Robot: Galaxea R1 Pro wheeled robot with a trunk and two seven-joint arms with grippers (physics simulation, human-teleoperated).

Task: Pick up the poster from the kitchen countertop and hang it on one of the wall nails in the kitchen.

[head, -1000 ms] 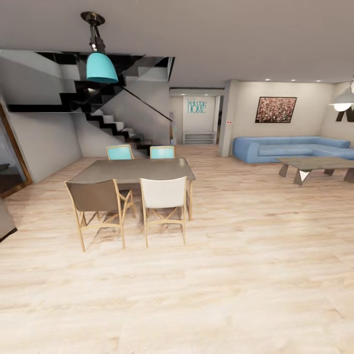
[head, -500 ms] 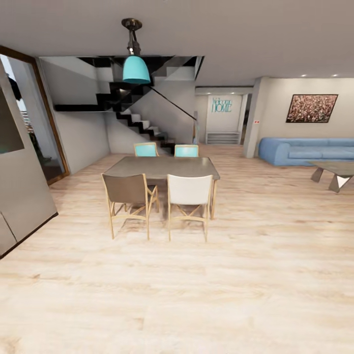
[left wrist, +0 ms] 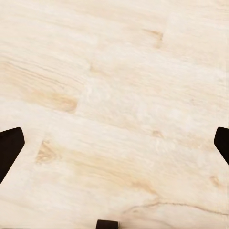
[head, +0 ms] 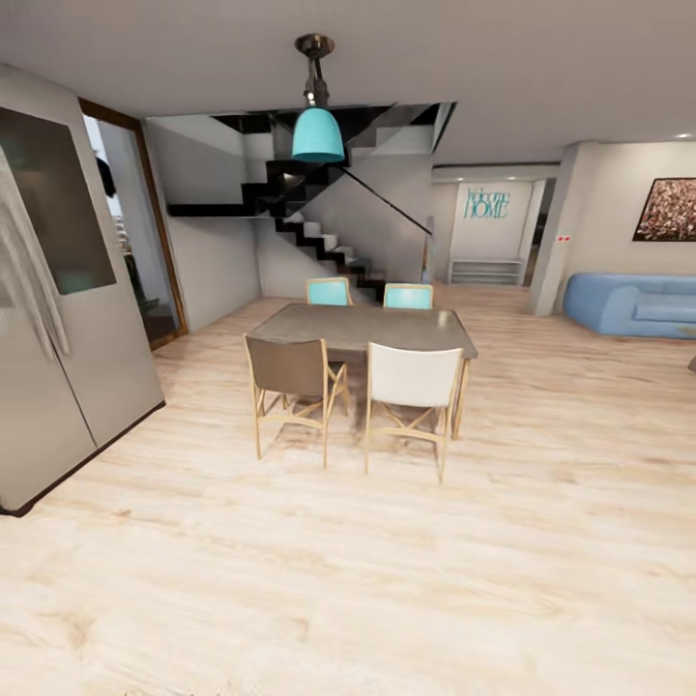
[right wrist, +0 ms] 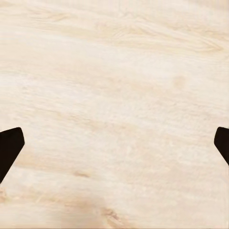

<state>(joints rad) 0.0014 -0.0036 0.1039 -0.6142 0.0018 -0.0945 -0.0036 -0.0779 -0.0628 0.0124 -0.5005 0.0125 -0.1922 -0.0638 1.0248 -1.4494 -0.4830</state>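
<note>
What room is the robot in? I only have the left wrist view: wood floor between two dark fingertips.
Observer: A dining area. The head view has a table with four chairs around it.
Operator: Anything on the walls?
Observer: A red-brown painting hangs at the right edge of the head view, above a blue sofa.
Operator: And the right end effector?
Observer: In its wrist view the right end effector is open, fingertips wide apart over bare floor, with nothing between them.
</note>
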